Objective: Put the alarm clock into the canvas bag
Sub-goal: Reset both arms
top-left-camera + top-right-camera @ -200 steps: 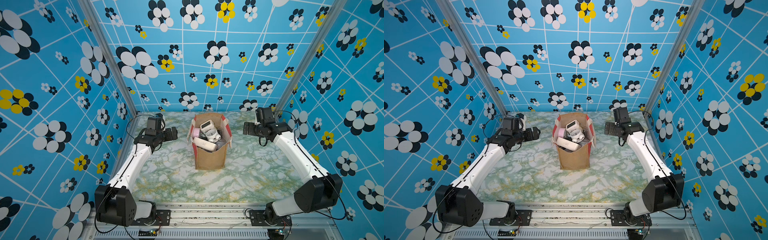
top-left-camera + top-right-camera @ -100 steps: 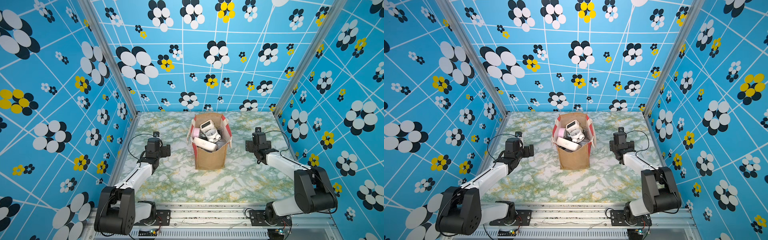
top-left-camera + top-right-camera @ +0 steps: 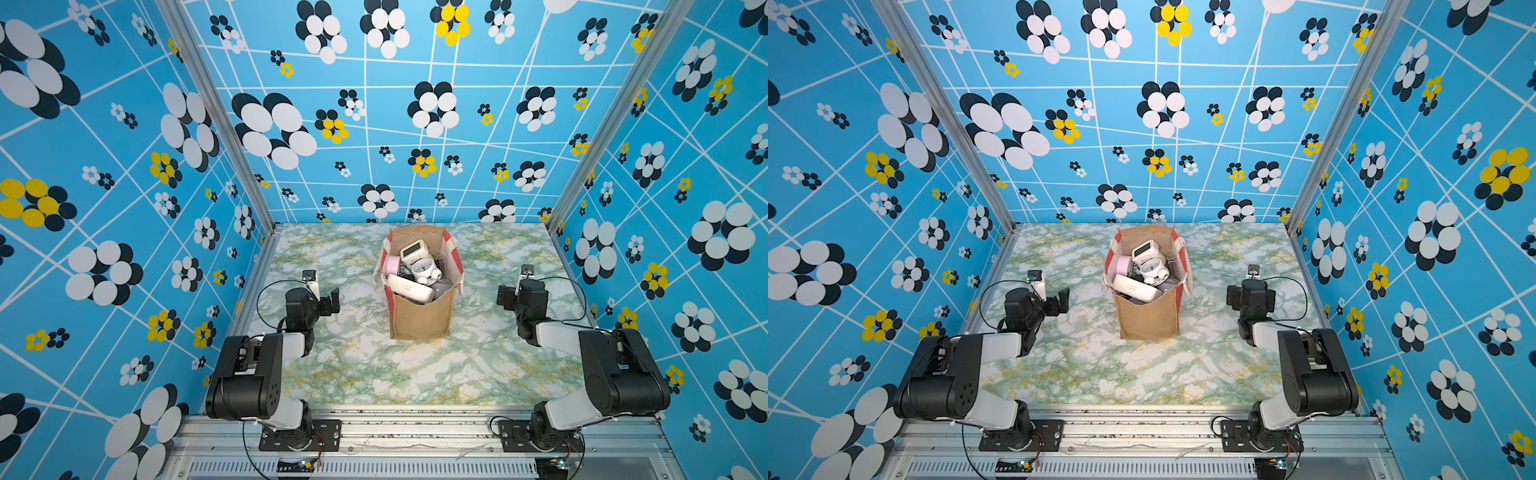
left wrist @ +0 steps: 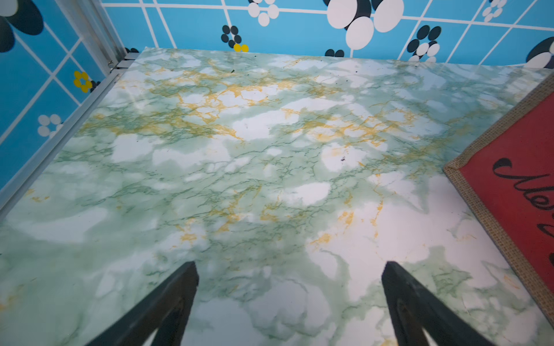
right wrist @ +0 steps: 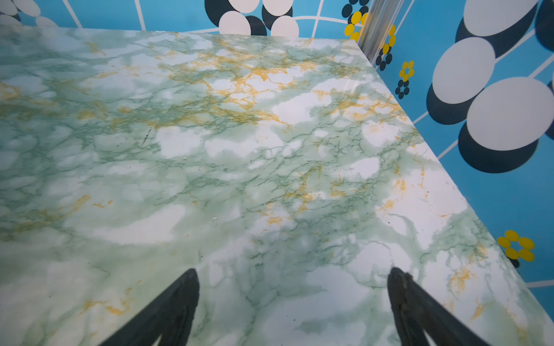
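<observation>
The canvas bag (image 3: 422, 320) (image 3: 1148, 318) stands upright at the middle back of the table, tan in front with red side panels. Several clocks fill its open top in both top views. Among them a white twin-bell alarm clock (image 3: 424, 269) (image 3: 1154, 266) lies uppermost. My left gripper (image 3: 328, 305) (image 3: 1059, 303) hangs low, left of the bag, open and empty. Its wrist view shows the spread gripper (image 4: 290, 266) over bare table and the bag's red panel (image 4: 515, 191). Right of the bag, my right gripper (image 3: 509, 297) (image 3: 1250, 293) (image 5: 293, 271) is open and empty too.
The marble-patterned table (image 3: 374, 365) is walled in by blue flowered panels on three sides, with metal posts (image 3: 232, 137) at the back corners. Both arms are folded back over their bases at the front rail (image 3: 415, 419).
Both arms have drawn back from beside the bag's top toward the front and folded down low over the table. Both grippers stayed open. The bag and clocks did not move.
</observation>
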